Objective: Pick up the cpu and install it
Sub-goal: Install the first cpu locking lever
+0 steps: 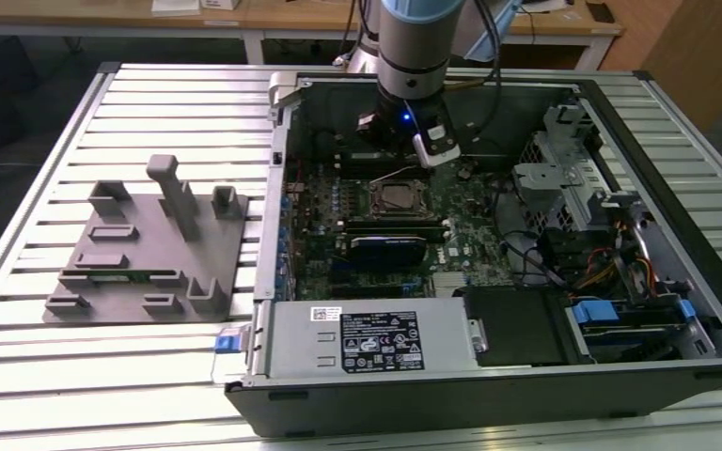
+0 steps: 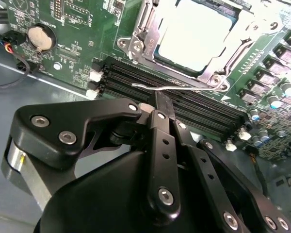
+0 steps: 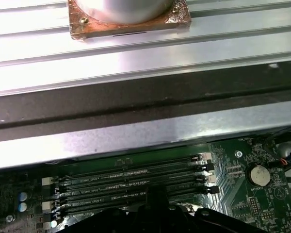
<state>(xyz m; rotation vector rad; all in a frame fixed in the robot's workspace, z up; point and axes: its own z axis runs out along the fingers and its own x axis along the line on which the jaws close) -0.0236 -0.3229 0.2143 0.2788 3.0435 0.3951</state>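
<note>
The cpu point(image 2: 196, 34), a small square with a pale silvery top, lies in its socket on the green motherboard point(image 2: 77, 29) with the metal load frame around it. In the exterior view the cpu point(image 1: 399, 195) sits mid-board inside the open computer case. My gripper point(image 2: 159, 103) is shut with nothing between its fingers. Its tip stands over the black memory slots point(image 2: 194, 104), right beside the thin wire socket lever point(image 2: 184, 89). I cannot tell whether it touches the lever. The gripper point(image 1: 384, 162) hangs just behind the socket in the exterior view, and the gripper point(image 3: 155, 204) shows dark over the memory slots point(image 3: 131, 182).
A grey labelled power-supply box point(image 1: 361, 343) fills the case's near side. A drive cage and cables point(image 1: 587, 216) crowd the exterior view's right. A black block point(image 1: 393, 246) lies in front of the socket. A grey parts fixture point(image 1: 148, 254) rests on the slatted table point(image 1: 35, 188).
</note>
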